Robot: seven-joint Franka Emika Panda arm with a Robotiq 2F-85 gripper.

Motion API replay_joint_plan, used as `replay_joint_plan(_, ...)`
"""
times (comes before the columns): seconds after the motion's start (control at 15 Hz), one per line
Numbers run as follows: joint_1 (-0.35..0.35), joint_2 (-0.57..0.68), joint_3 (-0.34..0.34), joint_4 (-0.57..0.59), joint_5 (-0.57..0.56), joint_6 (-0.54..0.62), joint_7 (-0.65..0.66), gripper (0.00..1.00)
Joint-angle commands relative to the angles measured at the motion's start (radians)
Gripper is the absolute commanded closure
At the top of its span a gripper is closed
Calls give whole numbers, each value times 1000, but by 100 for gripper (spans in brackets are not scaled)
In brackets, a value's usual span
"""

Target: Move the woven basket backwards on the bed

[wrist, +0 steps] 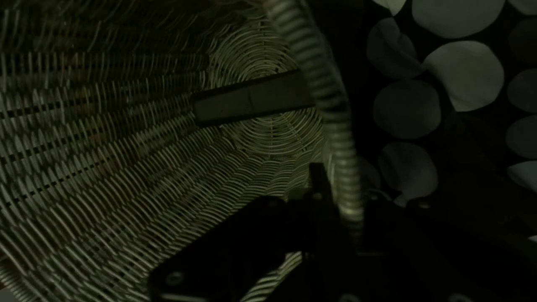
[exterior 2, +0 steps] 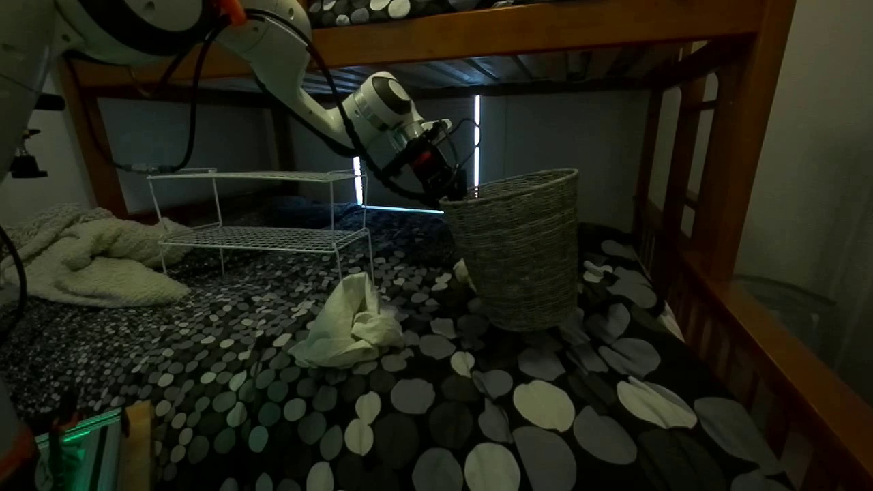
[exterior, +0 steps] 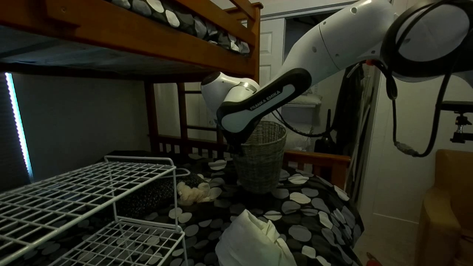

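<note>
The gripper [exterior 2: 455, 192] holds the woven basket [exterior 2: 522, 259] by its rim [wrist: 337, 121]

The gripper is clamped on the rim at 1 spot: in the wrist view the fingers [wrist: 317, 178] stand 1 inside the wall and 1 outside, pressed together with the woven edge between them. In both exterior views that spot is on the left of the rim. The white robot arm [exterior: 325, 48] extends from the right in an exterior view and bends down to the basket.

The woven basket is on the right of the spotted bed [exterior 2: 539, 406] in an exterior view, mouth upward and leaning a little to the left, its rim lower beside the gripper. In an exterior view the woven basket [exterior: 260, 170] is at the far end, near the wooden end rail [exterior: 321, 157]. I cannot tell whether its base rests on the bed or hangs just above it. Inside, a flat strip [wrist: 251, 100] with dark edges shows across the round bottom; what it is I cannot tell.

A white wire rack [exterior 2: 266, 240] with 2 tiers stands to the left of the woven basket, apart from it, in both exterior views. A crumpled pale cloth [exterior 2: 351, 331] lies between the 2, a little nearer. A cream blanket [exterior 2: 102, 262] is heaped at the left end of the rack. A small fluffy thing [exterior: 194, 194], hard to make out, lies left of the woven basket. The upper bunk [exterior: 166, 46] is overhead on the left, and a tan armchair [exterior: 445, 210] stands on the right, off the bed.
</note>
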Motion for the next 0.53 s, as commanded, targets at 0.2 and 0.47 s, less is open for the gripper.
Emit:
replay_joint_plan(0.2, -7, 12, 11, 2, 5, -5, 1, 91)
replay_joint_plan(0.47, -4, 78, 4, 88, -55, 53, -77, 98)
